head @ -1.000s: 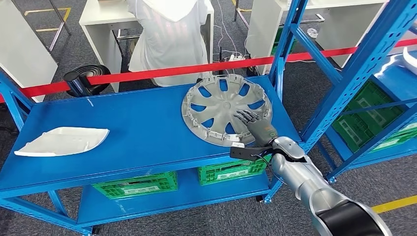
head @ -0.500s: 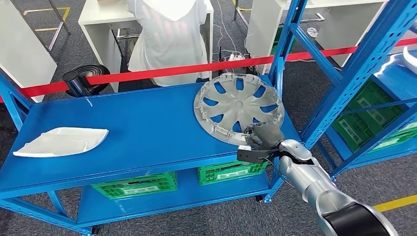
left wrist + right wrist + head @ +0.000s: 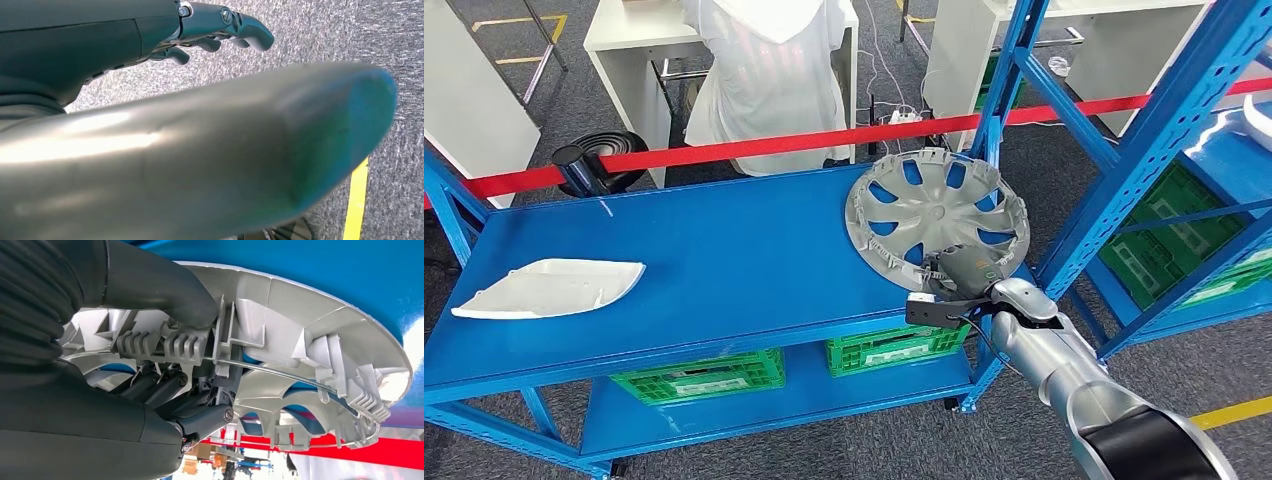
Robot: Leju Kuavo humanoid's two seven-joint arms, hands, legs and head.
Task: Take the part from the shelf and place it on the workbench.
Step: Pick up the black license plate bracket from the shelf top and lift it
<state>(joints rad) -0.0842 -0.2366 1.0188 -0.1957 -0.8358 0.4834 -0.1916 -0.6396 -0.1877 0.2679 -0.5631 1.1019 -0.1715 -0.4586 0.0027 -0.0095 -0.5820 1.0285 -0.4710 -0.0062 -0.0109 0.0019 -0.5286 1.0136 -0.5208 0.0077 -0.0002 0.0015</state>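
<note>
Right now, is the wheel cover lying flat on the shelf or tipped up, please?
Tipped up: the wheel cover is tilted, its near rim held by the right hand, whose thumb presses the rim from one side with fingers behind.

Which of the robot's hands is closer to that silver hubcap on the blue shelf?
The right. The right hand grips the near rim of the hubcap, thumb on one side and fingers on the other. The left hand hangs over grey carpet, away from the shelf.

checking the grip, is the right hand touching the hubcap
Touching. The right wrist view shows the right hand gripping the hubcap, its thumb on one side of the rim and its fingers on the other.
</note>
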